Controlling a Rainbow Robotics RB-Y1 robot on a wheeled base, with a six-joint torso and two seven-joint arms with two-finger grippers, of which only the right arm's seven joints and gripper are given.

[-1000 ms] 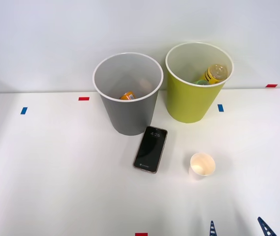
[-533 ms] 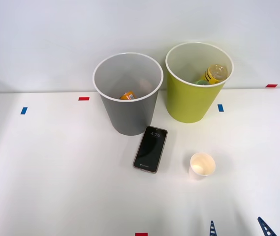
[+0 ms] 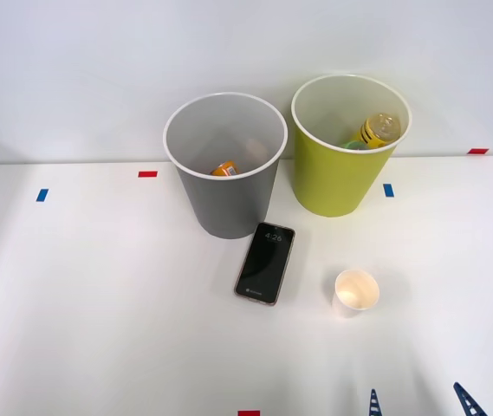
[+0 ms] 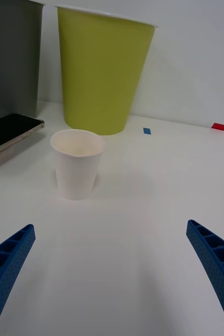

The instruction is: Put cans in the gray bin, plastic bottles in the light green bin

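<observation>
The gray bin [image 3: 226, 195] stands at the back middle of the table with an orange can [image 3: 225, 169] lying inside it. To its right, the light green bin [image 3: 341, 173] holds a bottle with a yellow label [image 3: 377, 129] and something green [image 3: 352, 144] beside it. My right gripper [image 3: 419, 403] is at the front right edge of the table, open and holding nothing. In the right wrist view the blue fingertips [image 4: 7, 262] sit wide apart, well short of the light green bin [image 4: 101, 73] and the gray bin [image 4: 12, 58].
A white paper cup [image 3: 355, 292] stands upright between my gripper and the bins, also the cup [image 4: 77, 163] in the wrist view. A black smartphone [image 3: 265, 262] lies flat in front of the gray bin. Small red and blue tape marks dot the white table [image 3: 99, 303].
</observation>
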